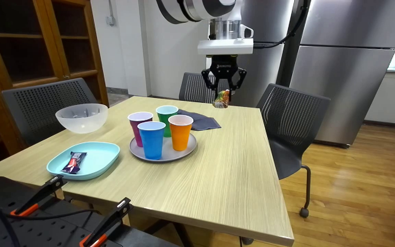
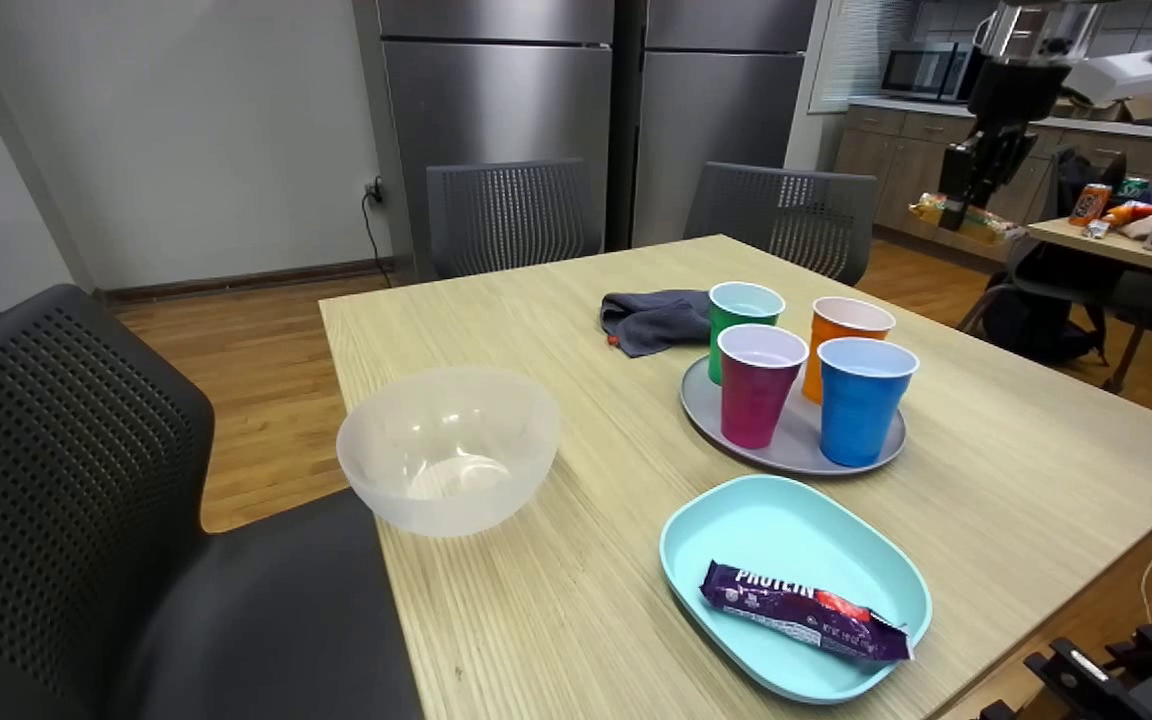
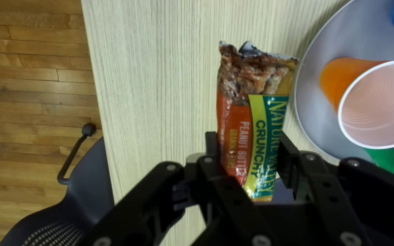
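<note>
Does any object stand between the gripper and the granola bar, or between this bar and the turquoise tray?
Between the gripper and the granola bar, nothing visible stands: the fingers clasp it directly. Toward the turquoise tray, the grey plate with four cups lies roughly on the straight line, though the bar appears higher.

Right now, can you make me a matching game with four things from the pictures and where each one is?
Things:
1. Nature Valley Crunchy bar
2. Frosted bowl
3. Orange cup
4. Purple protein bar

Places:
A. in the turquoise tray
B. standing on the gray plate
C. held by the gripper
D. straight on the table

Right pairs: 1-C, 2-D, 3-B, 4-A.
</note>
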Controlling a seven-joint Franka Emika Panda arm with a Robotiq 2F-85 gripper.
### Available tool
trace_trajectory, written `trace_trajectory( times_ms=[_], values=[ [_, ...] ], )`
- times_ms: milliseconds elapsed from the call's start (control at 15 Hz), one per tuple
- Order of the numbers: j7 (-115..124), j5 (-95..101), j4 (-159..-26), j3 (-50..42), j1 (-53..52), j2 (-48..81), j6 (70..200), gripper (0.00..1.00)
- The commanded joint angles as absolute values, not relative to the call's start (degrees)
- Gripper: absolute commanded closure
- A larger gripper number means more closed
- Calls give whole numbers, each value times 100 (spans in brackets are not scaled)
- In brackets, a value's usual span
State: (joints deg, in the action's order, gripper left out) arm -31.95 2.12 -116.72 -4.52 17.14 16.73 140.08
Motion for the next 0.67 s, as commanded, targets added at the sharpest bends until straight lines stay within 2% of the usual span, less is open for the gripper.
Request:
trace_trajectory(
  times_ms=[0, 600],
  values=[
    [-3454, 311, -12379, -396, 1498, 1082, 14284, 83],
    [-3956, 304, -13804, -232, 843, 172, 14612, 83]
  ],
)
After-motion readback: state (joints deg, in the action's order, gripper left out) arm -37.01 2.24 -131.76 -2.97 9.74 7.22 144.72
